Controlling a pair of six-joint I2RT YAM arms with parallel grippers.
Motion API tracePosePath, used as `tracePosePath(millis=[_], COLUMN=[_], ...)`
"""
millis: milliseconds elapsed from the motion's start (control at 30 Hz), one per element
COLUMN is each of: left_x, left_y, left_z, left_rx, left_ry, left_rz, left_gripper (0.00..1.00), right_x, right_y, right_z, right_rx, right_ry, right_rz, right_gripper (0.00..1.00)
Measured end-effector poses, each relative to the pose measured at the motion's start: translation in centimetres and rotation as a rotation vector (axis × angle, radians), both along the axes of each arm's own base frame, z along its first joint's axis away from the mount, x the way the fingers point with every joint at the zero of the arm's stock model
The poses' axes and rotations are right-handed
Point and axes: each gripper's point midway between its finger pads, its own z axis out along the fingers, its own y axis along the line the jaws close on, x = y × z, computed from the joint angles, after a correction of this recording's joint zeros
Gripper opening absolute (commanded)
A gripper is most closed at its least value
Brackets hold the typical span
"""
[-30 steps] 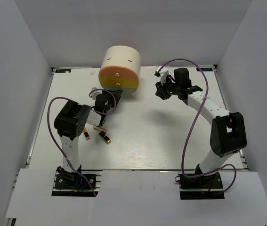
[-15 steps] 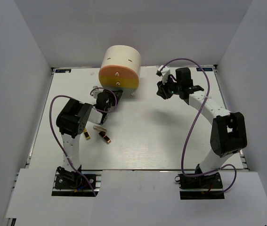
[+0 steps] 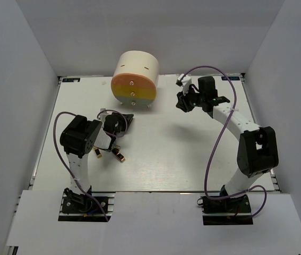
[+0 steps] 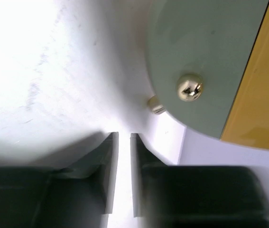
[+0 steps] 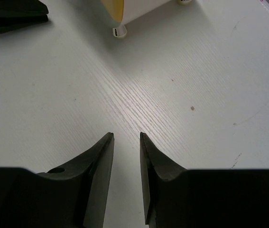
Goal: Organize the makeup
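Two small gold-black lipsticks (image 3: 98, 154) (image 3: 119, 155) lie on the white table beside my left arm's elbow. Another makeup item partly shows beside my left gripper's wrist. My left gripper (image 3: 122, 120) hovers low a short way in front of the cream half-round box (image 3: 135, 68). Its jaws stand narrowly open with only table between them. The left wrist view faces the box's grey-green bottom drawer (image 4: 205, 57) and its gold knob (image 4: 189, 89). My right gripper (image 3: 181, 102) is right of the box, narrowly open and holding nothing (image 5: 126, 136).
The box stands at the table's back centre on small feet (image 5: 118, 32), with orange and yellow drawers (image 3: 135, 87) above the bottom one. White walls enclose the table on three sides. The left gripper's black body (image 5: 12, 14) shows in the right wrist view.
My left gripper has drawn back from the base of the box toward the near left, so the bottom drawer's front and knob show. The right gripper has barely shifted.
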Motion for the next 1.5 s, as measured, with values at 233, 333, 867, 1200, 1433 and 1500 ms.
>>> tracePosePath(millis=[233, 333, 867, 1200, 1433, 1500], left_x=[0.7, 1.9, 5.1, 5.6, 6.0, 6.3], left_y=[-0.2, -0.7, -1.0, -0.7, -0.6, -0.7], left_z=[1.6, 3.4, 4.4, 3.4, 3.8, 4.0], left_rx=[-0.017, -0.033, -0.025, -0.017, -0.018, -0.016], left_ry=[-0.043, -0.091, -0.101, -0.08, -0.09, -0.096], left_rz=[0.001, -0.002, 0.006, 0.014, 0.019, 0.018], left_gripper=[0.59, 0.62, 0.48, 0.54, 0.41, 0.38], right_x=[-0.1, -0.2, -0.4, -0.4, -0.4, -0.4], right_y=[0.1, 0.0, 0.0, 0.0, -0.1, -0.1], right_z=[0.0, -0.2, -0.5, -0.5, -0.5, -0.5], right_rx=[0.003, 0.002, -0.001, -0.001, -0.001, -0.001], right_ry=[0.001, 0.006, 0.013, 0.013, 0.013, 0.013], right_rz=[0.005, 0.005, 0.005, 0.005, 0.005, 0.005], right_gripper=[0.34, 0.34, 0.34, 0.34, 0.34, 0.34])
